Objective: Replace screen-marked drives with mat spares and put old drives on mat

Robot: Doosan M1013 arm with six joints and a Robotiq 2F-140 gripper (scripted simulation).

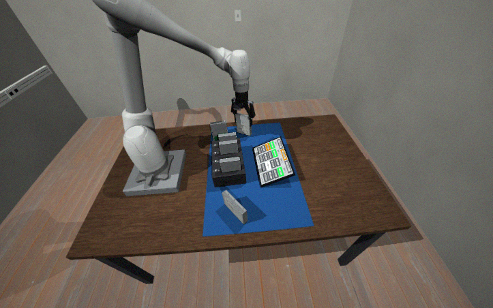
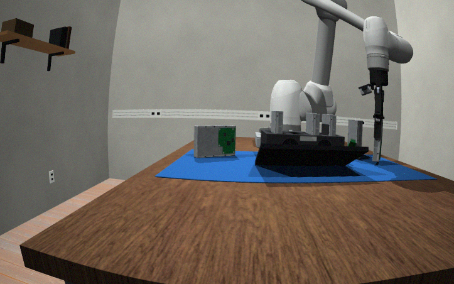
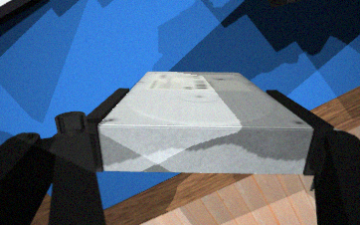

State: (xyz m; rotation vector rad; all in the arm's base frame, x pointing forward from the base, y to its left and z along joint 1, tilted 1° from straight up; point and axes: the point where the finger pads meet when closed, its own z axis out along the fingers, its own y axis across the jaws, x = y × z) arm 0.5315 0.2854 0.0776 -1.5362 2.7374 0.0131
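The pincer (image 1: 243,116) (image 2: 377,139) (image 3: 196,106) is clamped on a grey drive (image 1: 243,125) (image 2: 376,151) (image 3: 180,110), one finger against each narrow side. In the top view this drive is upright near the far edge of the blue mat (image 1: 275,208) (image 2: 176,171) (image 3: 130,40), above the middle of the frame; its lower edge is at or close to the mat, and whether it touches cannot be told.

The white arm (image 1: 129,69) (image 2: 324,49) reaches over from the left of the top view and points the pincer downward. Left of centre on the mat is the black dock (image 1: 228,178) (image 2: 285,139), with three drives (image 1: 230,165) (image 2: 313,124) upright in its bays. There is a gap between the nearest one and the other two. Just past the dock's far end is another upright drive (image 1: 218,129) (image 2: 354,132), with a bit of green at its lower part.

A spare-looking drive (image 1: 234,207) (image 2: 214,141) stands on edge at the near end of the mat, well apart from the dock, its green board facing the exterior view. The tilted screen (image 1: 273,160) (image 2: 309,155) sits right of the dock in the top view, showing green and orange marks among grey boxes. All of this is on the brown wooden table (image 1: 336,172) (image 2: 239,218).
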